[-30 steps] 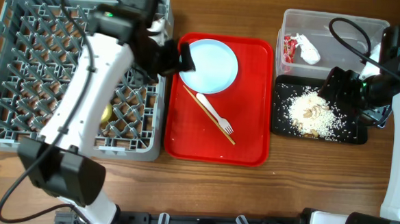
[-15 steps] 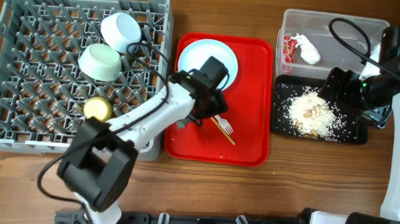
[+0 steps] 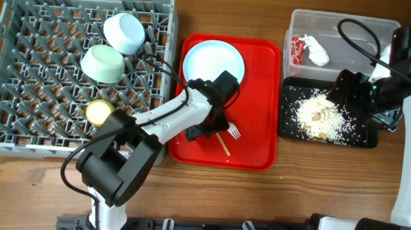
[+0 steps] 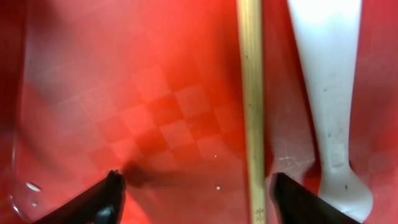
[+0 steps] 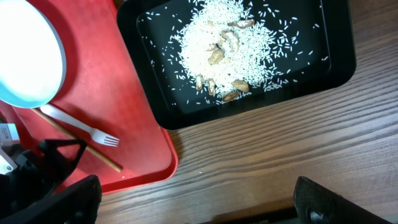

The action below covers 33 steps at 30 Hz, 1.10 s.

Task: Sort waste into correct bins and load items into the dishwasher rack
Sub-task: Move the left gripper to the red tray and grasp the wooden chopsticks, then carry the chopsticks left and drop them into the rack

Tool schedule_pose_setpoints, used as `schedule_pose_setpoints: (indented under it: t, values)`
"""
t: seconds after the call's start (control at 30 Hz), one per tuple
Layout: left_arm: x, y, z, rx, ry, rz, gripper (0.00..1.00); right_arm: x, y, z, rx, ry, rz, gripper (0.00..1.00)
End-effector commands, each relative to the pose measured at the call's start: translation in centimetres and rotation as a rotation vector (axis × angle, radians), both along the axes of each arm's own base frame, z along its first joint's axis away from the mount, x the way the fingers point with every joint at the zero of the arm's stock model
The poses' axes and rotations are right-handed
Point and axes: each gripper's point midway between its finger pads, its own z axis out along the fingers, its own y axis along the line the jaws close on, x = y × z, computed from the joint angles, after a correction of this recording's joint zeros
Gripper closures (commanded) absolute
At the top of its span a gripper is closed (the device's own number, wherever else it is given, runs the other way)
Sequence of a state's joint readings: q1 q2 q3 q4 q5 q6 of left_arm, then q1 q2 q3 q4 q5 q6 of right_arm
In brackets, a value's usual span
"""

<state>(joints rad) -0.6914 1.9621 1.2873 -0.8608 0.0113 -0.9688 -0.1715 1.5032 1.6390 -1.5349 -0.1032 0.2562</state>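
My left gripper [image 3: 207,130] [image 4: 199,199] is open and low over the red serving tray. The thin wooden stick [image 4: 250,112] [image 3: 222,144] lies between its fingers, close to the right one. The white plastic fork [image 4: 326,93] [image 3: 231,131] lies just outside that finger. The white plate [image 3: 213,65] sits at the tray's far end. The white bowl [image 3: 124,32], pale green bowl [image 3: 104,63] and yellow cup [image 3: 98,111] are in the grey rack [image 3: 24,84]. My right gripper [image 3: 358,95] [image 5: 199,208] is open and empty above the black tray [image 5: 336,68] holding rice scraps [image 5: 227,37].
The clear tub [image 3: 340,27] behind the black tray [image 3: 365,139] holds the red-and-white wrapper [image 3: 304,48]. The red serving tray [image 3: 260,146] lies between the rack and the bins; its corner [image 5: 137,124] shows in the right wrist view. Bare wood runs along the front.
My left arm has swung from the rack's edge over to the red tray and come down over the stick and fork. The right arm has not moved.
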Motion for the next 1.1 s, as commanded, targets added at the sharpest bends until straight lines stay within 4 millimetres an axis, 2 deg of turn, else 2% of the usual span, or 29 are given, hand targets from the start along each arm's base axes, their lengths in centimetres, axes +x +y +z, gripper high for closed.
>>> schedule_pose_setpoints:
  t: [0.0, 0.1, 0.3, 0.43, 0.5, 0.63, 0.73, 0.8, 0.87, 0.93, 0.97, 1.0, 1.07]
  values:
    - [-0.2, 0.4, -0.6, 0.022, 0.008, 0.013, 0.49, -0.3, -0.1, 0.4, -0.015, -0.013, 0.016, 0.0]
    - [-0.4, 0.6, -0.8, 0.027, 0.014, 0.037, 0.48, -0.3, -0.1, 0.4, -0.014, -0.01, 0.016, 0.0]
    - [-1.4, 1.2, -2.6, 0.024, 0.027, 0.037, 0.48, -0.5, -0.1, 0.4, -0.012, -0.003, 0.015, 0.0]
    - [-1.5, 1.3, -2.6, 0.027, 0.031, 0.038, 0.79, -0.7, 0.1, 0.4, -0.001, 0.003, 0.017, 0.0]
    - [-1.5, 1.3, -2.6, 0.027, 0.031, 0.037, 0.87, -0.7, 0.2, 0.4, 0.0, 0.004, 0.017, 0.01]
    - [-1.4, 1.3, -2.5, 0.026, 0.03, 0.041, 0.96, -0.7, 0.2, 0.4, 0.0, 0.006, 0.017, 0.0]
    - [-0.8, 1.8, -2.0, 0.017, 0.02, 0.061, 0.96, -0.7, 0.2, 0.4, 0.0, 0.005, 0.017, 0.0]
    - [0.0, 1.9, -0.4, -0.009, -0.011, 0.077, 0.96, -0.7, 0.2, 0.4, -0.001, 0.005, 0.018, 0.0]
    - [1.4, 1.9, 3.3, -0.061, -0.083, 0.058, 0.96, -0.7, 0.1, 0.4, -0.001, 0.005, 0.017, 0.0]
    - [2.6, 1.7, 7.2, -0.112, -0.179, -0.04, 0.96, -0.6, 0.1, 0.4, -0.001, 0.002, 0.018, 0.0]
    - [3.6, 2.4, 10.6, -0.132, -0.283, -0.112, 0.96, -0.6, 0.1, 0.4, -0.001, 0.002, 0.018, 0.0]
    - [4.1, 3.3, 12.2, -0.129, -0.337, -0.16, 0.96, -0.6, 0.1, 0.4, -0.001, 0.002, 0.018, 0.0]
    - [5.4, 6.4, 15.1, -0.085, -0.44, -0.29, 0.96, -0.6, 0.1, 0.4, -0.001, 0.002, 0.019, 0.0]
